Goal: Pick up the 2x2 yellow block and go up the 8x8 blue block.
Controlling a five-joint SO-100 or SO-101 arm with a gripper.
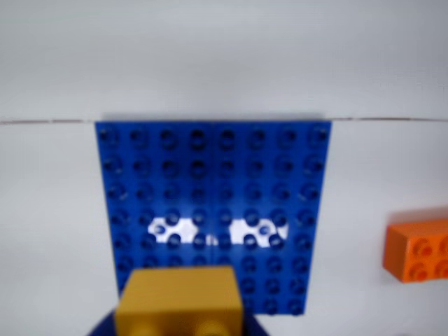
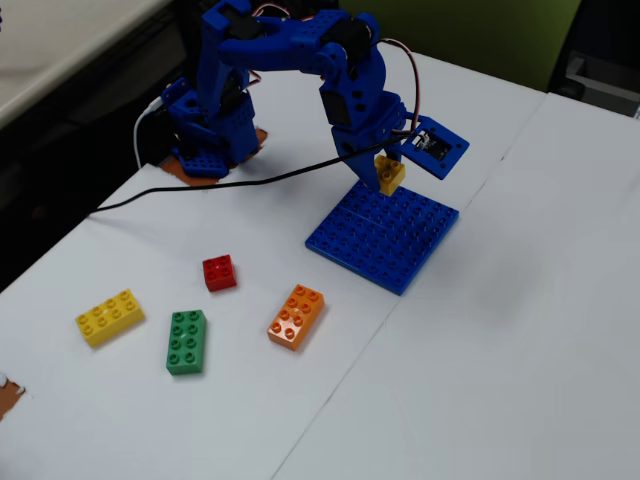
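Claw: my gripper pinches the 2x2 yellow block, lifted.
Left: lowering onto the 8x8 blue block, its near edge.

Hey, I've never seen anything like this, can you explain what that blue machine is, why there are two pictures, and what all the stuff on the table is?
The blue machine is a small robot arm bolted to a white table. Its gripper ends in two fingers, closed on a small yellow brick held just over one edge of a flat blue studded baseplate.

The fixed view comes from a camera standing off to one side, looking down at the whole table. The wrist view comes from a camera riding on the arm, so the yellow brick fills the bottom and the baseplate lies beyond it.

Loose on the table are a red brick, a longer yellow brick, a green brick and an orange brick.
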